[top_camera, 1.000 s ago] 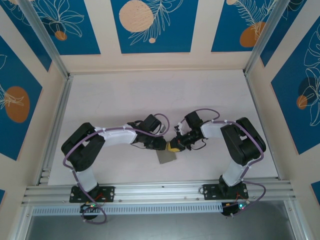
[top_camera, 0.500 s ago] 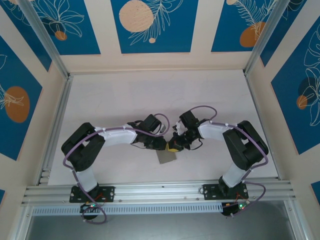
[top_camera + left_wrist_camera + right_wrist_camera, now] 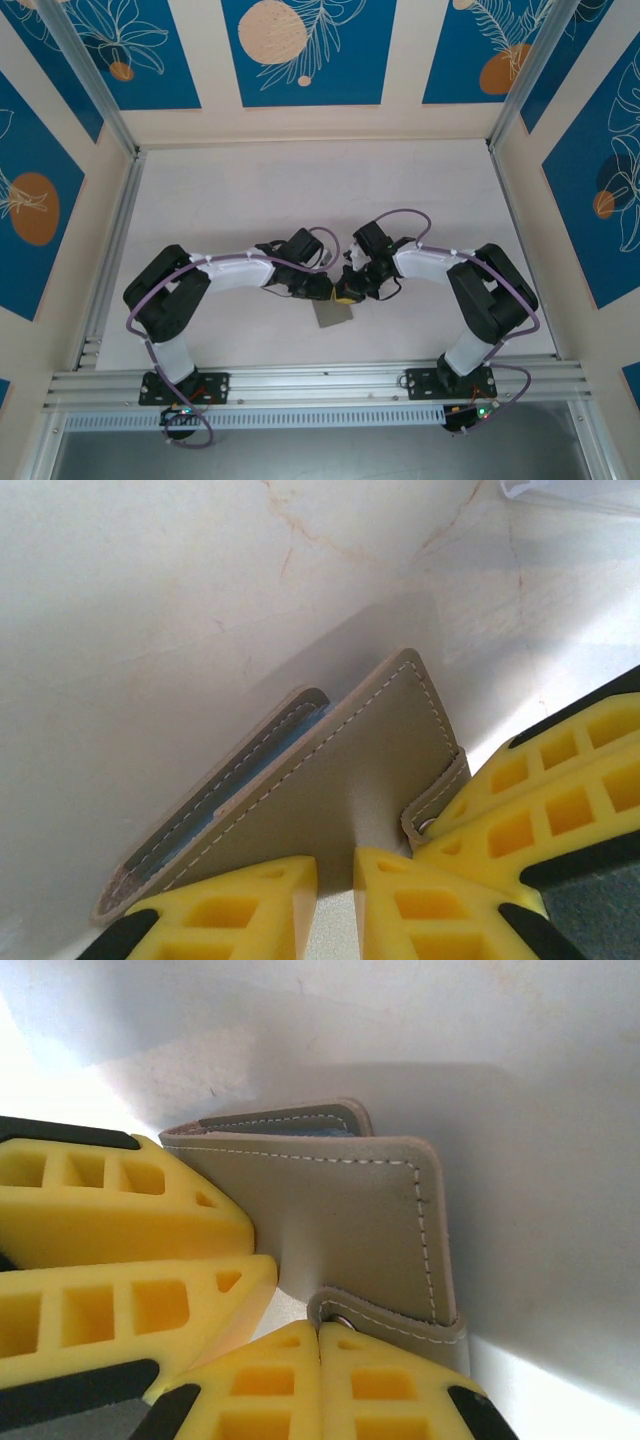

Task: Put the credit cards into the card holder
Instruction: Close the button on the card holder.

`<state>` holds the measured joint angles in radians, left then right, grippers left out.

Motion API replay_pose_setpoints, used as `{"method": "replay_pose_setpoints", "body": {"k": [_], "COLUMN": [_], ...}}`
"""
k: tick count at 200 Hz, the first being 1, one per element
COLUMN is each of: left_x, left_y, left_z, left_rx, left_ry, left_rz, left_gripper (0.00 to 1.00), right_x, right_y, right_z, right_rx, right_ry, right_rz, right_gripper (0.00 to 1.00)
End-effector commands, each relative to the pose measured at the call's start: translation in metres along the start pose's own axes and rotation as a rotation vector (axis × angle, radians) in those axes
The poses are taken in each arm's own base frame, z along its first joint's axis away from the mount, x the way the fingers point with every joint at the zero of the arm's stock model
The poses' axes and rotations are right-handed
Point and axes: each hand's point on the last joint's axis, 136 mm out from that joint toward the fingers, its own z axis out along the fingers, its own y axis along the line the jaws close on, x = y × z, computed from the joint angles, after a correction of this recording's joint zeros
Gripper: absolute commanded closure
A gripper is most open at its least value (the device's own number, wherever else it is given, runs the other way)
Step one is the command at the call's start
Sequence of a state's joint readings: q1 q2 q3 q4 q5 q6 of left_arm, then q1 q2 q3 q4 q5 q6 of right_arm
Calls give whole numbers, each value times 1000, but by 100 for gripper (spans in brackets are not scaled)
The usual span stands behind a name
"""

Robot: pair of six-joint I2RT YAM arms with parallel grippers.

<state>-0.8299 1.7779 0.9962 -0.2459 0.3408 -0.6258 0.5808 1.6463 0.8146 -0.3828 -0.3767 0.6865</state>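
Left hand [image 3: 335,868] pinches the card holder [image 3: 330,770] cover; right hand [image 3: 318,1342] just beside it is clamped on the tab [image 3: 400,1322] so I can open it.

card holder [image 3: 340,780]: grey, partly open on pale table [image 3: 150,600] | cover edge between left gripper [image 3: 335,870] yellow jaws

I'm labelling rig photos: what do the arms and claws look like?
The left arm and right arm have black joints, white link covers and purple cables running along them. The left claw and right claw have yellow fingers moulded with square pockets, backed in black.
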Motion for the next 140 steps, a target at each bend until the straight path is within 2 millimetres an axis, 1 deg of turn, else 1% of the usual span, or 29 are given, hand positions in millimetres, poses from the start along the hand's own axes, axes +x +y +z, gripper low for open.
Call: {"method": "replay_pose_setpoints", "body": {"k": [1,16,32,53,70,83,96,123,140], "left_x": [15,15,15,15,14,14,13,13,14], "left_y": [16,17,17,16,16,16,14,13,14], "left_z": [27,28,30,31,31,32,32,32,32], "left_rx": [-63,-60,-57,-52,-48,-47,-39,-28,-24], "left_ry": [47,48,49,47,44,43,38,33,36], "left_rz": [8,7,7,10,13,13,15,15,15], "left_gripper": [79,79,79,79,79,79,79,79,79], "right_x": [62,63,61,59,60,63,64,60,57], "right_y": [-45,-43,-31,-18,-14,-17,-24,-34,-43], "right_z": [17,13,9,9,9,10,10,16,20], "right_rx": [170,167,111,40,6,14,56,95,137], "right_ry": [214,212,200,207,224,238,246,244,236], "right_rz": [106,103,92,88,99,109,117,135,159], "right_gripper": [100,100,100,100,100,100,100,100,100]}}
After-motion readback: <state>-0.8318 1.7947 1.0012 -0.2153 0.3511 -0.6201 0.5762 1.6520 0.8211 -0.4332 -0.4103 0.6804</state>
